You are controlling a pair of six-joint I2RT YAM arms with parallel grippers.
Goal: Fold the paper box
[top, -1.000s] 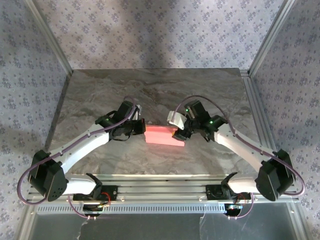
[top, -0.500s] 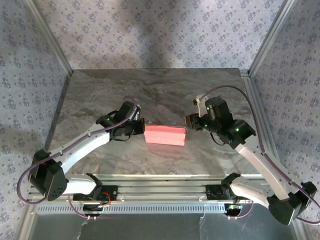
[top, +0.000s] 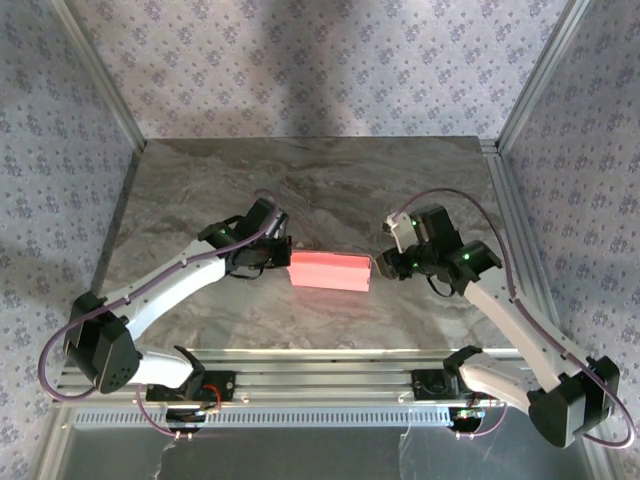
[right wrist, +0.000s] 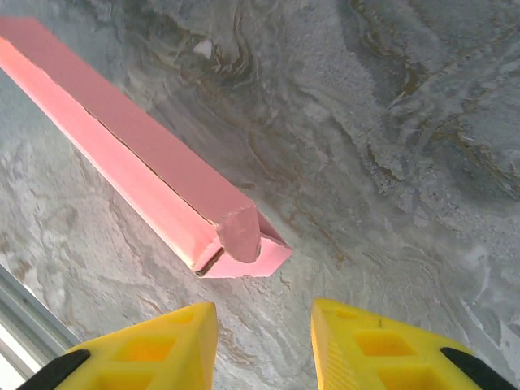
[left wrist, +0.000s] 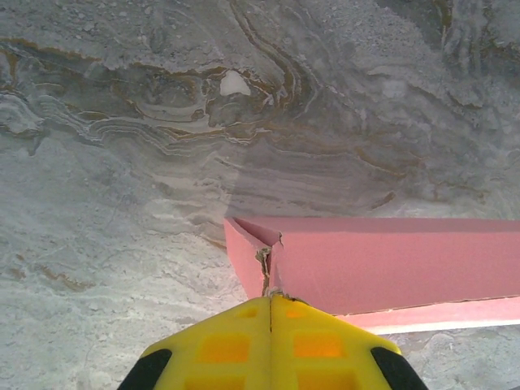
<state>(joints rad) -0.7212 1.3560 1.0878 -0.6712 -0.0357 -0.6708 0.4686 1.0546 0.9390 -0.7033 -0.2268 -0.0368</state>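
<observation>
A slim pink-red cardboard box (top: 330, 271) lies flat near the middle of the grey marbled desk (top: 300, 180). Patterned wallpaper panels (top: 330, 70) stand around it, and an aluminium rail (top: 320, 375) runs along the near edge. The left pincer (top: 284, 258) has its yellow fingers pressed together, and their tips touch the box's left end at a ragged corner seam. The right pincer (right wrist: 264, 325) sits just off the right end. Its fingers are apart and grip nothing, with a small flap (right wrist: 272, 256) jutting toward them.
</observation>
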